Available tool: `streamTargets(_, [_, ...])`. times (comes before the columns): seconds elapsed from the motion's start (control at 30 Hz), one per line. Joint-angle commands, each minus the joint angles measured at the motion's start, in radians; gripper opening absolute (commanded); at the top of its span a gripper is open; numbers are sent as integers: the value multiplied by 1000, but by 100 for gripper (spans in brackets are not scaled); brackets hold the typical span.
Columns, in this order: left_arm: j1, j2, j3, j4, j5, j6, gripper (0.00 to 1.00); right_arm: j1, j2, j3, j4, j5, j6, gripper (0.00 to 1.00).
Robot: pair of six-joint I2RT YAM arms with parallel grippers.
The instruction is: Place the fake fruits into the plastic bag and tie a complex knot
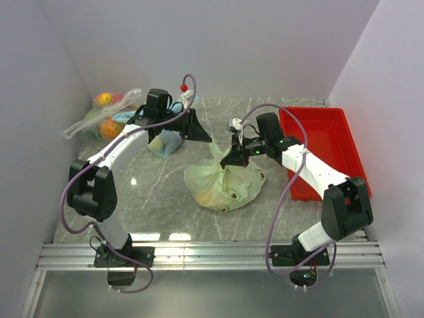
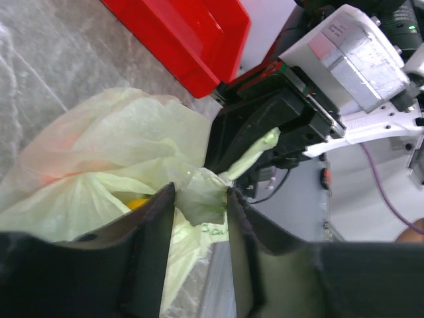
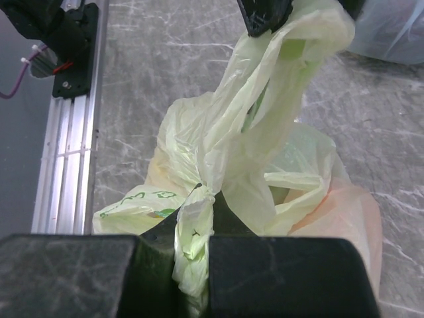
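Note:
The pale green plastic bag point(image 1: 225, 182) lies at the table's middle with its handles drawn up to a peak. Fake fruits show dimly through it: a yellow one point(image 2: 136, 202) and an orange glow point(image 3: 351, 212). My right gripper point(image 1: 233, 158) is shut on a twisted handle strand point(image 3: 195, 232) just above the bag. My left gripper point(image 1: 205, 136) is at the peak with its jaws apart. A fold of the other handle point(image 2: 199, 199) lies between its fingertips. From the right wrist view that handle loop point(image 3: 318, 26) reaches up between the left fingers point(image 3: 265, 16).
A red tray point(image 1: 331, 152) stands right of the bag, under the right arm. A light blue bag point(image 1: 165, 142) lies under the left arm. Clear-wrapped fruits point(image 1: 106, 116) lie at the back left corner. A metal rail point(image 1: 212, 255) runs along the near edge. Walls close three sides.

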Motion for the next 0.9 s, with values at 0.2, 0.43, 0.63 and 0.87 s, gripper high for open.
streamTargets(0.2, [-49, -158, -96, 161, 128, 25, 0, 7, -9, -9, 104, 123, 68, 0])
streamTargets(0.43, [-299, -186, -137, -119, -194, 365, 0, 22, -62, -107, 346, 302, 369, 0])
streamTargets(0.63, [-439, -126, -235, -56, -474, 328, 1, 34, -133, -165, 427, 397, 499, 0])
streamTargets(0.87, [-497, -20, -303, -34, -939, 273, 0, 34, -222, -203, 412, 539, 583, 0])
